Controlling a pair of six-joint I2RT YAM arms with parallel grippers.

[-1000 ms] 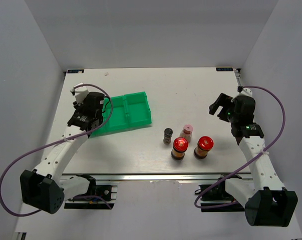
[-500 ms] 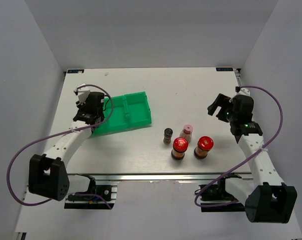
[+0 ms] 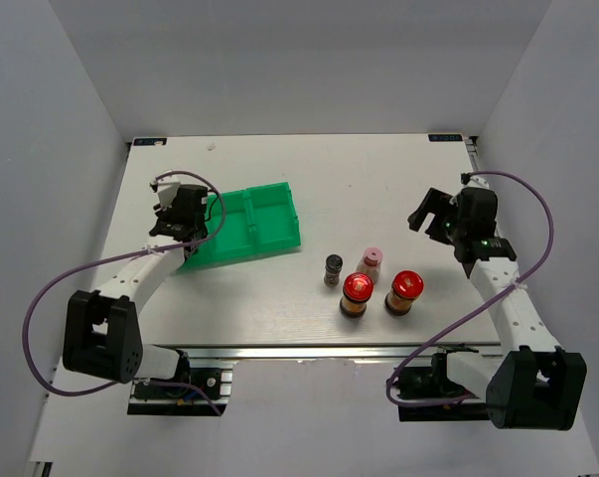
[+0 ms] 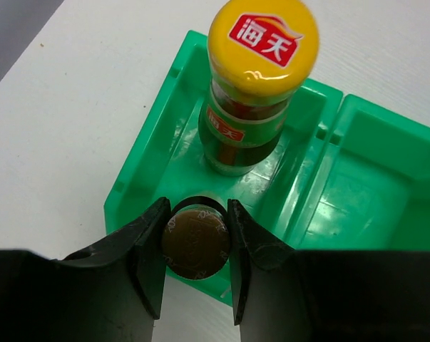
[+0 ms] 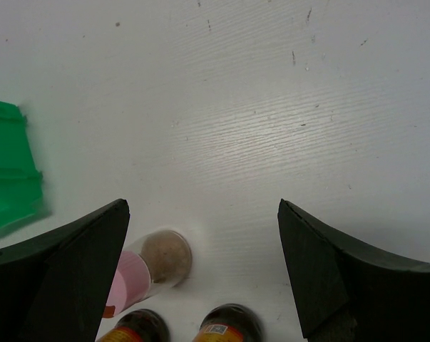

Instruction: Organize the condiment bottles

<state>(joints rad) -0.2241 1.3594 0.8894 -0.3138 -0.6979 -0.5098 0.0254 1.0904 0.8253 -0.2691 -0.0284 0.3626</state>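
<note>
Two dark jars (image 5: 229, 324) cut off at btm edge, right wrist view.

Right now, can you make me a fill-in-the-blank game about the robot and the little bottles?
On the left gripper, the jaws are shut on a brown bottle at the tray, which is coloured ___.
The upright bottle in that tray has a ___ cap.
On the right gripper, the jaws stand ___, holding nothing.
Outside the tray, the grey-capped bottle, pink-capped bottle and two red-lidded jars make ___ bottles on the table.
Missing words: green, yellow, open, four.
</note>
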